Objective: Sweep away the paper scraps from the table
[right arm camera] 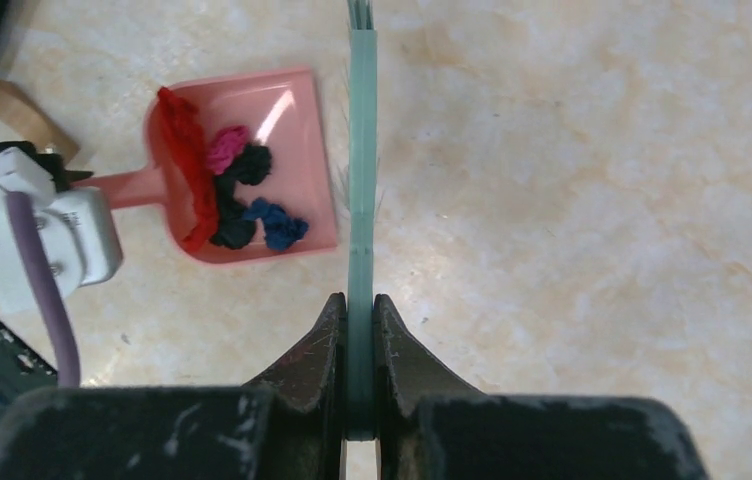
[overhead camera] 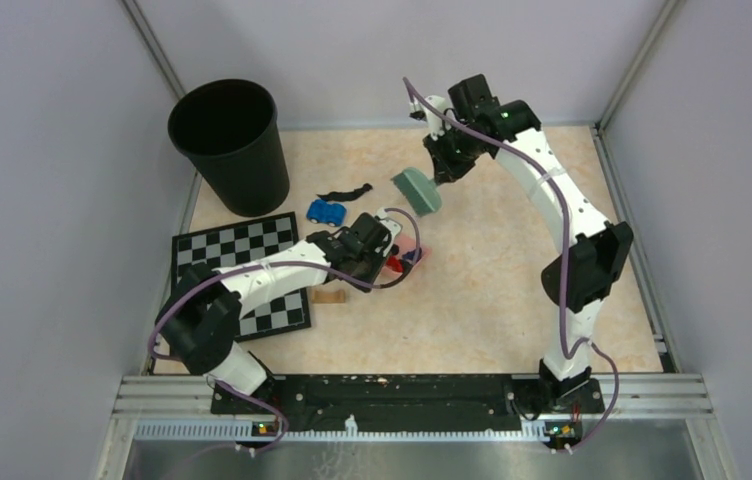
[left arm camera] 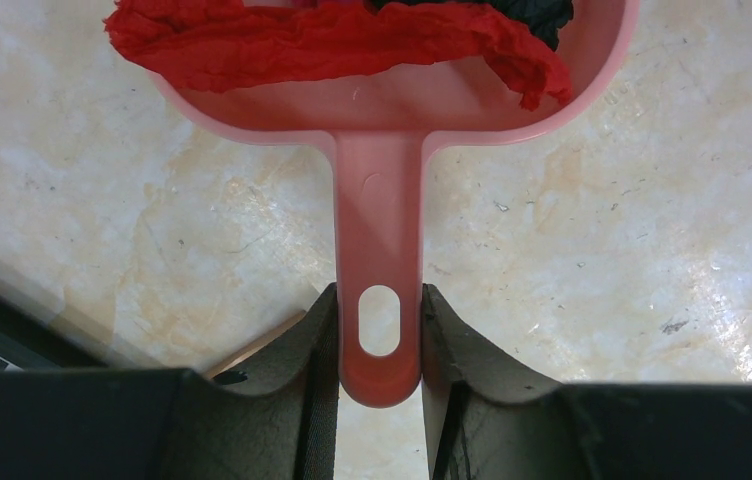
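The pink dustpan [overhead camera: 412, 254] lies on the table [overhead camera: 492, 300], and my left gripper [left arm camera: 380, 330] is shut on its handle [left arm camera: 380, 230]. Inside the pan sit paper scraps: red [right arm camera: 187, 170], magenta [right arm camera: 227, 148], black [right arm camera: 250, 165] and dark blue [right arm camera: 277, 225]. The red scrap [left arm camera: 332, 45] fills the pan's back in the left wrist view. One black scrap [overhead camera: 344, 191] lies on the table beside the blue toy car [overhead camera: 327, 211]. My right gripper [right arm camera: 360, 315] is shut on the green brush [right arm camera: 361, 180], whose head [overhead camera: 417, 190] hangs just beyond the pan.
A black bin [overhead camera: 227, 140] stands at the far left corner. The chequered board [overhead camera: 242, 270] lies under my left arm. A small wooden block [overhead camera: 329, 296] rests by the board's edge. Walls close the table on three sides.
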`<state>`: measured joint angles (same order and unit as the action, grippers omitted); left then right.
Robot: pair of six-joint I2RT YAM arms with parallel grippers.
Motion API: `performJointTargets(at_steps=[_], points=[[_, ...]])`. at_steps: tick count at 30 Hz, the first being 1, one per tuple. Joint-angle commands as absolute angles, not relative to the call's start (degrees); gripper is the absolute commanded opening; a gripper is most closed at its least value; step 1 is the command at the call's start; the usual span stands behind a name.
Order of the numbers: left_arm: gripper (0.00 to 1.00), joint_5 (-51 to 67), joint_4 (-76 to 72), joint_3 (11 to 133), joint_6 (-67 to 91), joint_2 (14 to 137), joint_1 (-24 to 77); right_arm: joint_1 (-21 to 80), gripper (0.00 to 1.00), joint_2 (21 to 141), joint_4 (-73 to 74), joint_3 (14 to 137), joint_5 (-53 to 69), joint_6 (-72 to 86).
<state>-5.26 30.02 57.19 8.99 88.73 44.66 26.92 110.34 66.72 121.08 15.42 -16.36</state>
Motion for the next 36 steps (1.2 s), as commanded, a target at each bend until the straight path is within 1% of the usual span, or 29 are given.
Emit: performJointTargets(at_steps=[1,3,6,12,20,25,28,32,36], points=[[0.00,-3.95,27.86,56.77,8.26,86.64,44.38,27.77,0.00,106.59,62.34,118.25,5.67,-16.71],[0.00,-3.50,27.79,56.86,8.41,87.11,44.43,27.73,0.00,106.94,62.74,115.74,3.80,-17.10],[0.00,-2.92,27.36,56.74,8.67,87.28,44.47,27.77,0.00,106.32,62.01,110.60,4.22,-17.33],[0.00,-3.33,26.28,56.15,8.64,85.43,44.48,27.58,0.00,99.50,53.63,99.83,-1.01,-16.61],[0.00,-4.87,27.43,57.23,8.59,83.97,44.39,25.56,0.00,92.92,51.12,93.65,-0.54,-14.12],[0.00,-6.17,28.01,58.14,8.66,81.88,44.33,18.47,0.00,89.40,50.83,91.74,8.97,-9.99],[0.00,-7.64,28.92,58.64,8.53,80.57,44.27,13.54,0.00,86.59,48.33,88.32,16.21,-7.71],[0.00,-9.05,30.15,59.57,8.36,79.18,43.81,6.12,0.00,80.50,37.34,77.50,28.80,-3.71],[0.00,-10.85,31.79,61.41,9.06,78.28,42.53,-0.53,0.00,78.24,28.38,68.82,41.03,2.15]])
